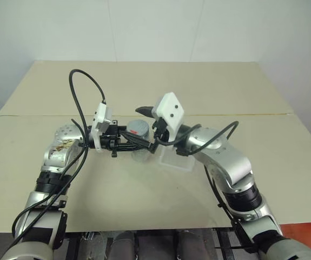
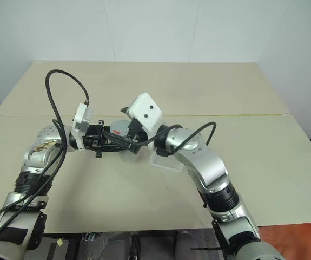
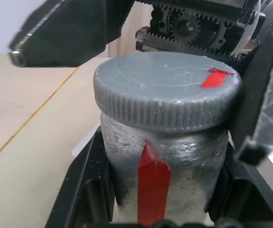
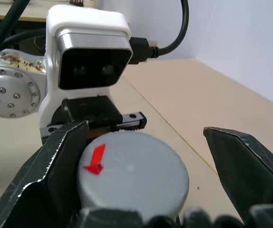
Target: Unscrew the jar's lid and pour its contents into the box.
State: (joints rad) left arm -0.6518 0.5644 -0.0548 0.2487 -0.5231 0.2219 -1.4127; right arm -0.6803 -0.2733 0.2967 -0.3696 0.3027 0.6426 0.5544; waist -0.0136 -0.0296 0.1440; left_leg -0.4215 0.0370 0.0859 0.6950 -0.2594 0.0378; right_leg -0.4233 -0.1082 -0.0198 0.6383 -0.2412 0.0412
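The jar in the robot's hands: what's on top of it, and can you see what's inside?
A grey ribbed lid with a red mark sits on the jar. The open right hand straddles that lid. The contents cannot be seen; lid and frosted wall cover them.

We see a grey lid [image 3: 167, 92] with a red arrow, a silvery jar [image 3: 174, 161] with a red mark, and a beige tabletop [image 1: 144, 189].

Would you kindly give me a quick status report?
Left gripper shut on small silvery jar. Right gripper open, straddling ribbed grey lid, still on. Clear plastic box waits below.
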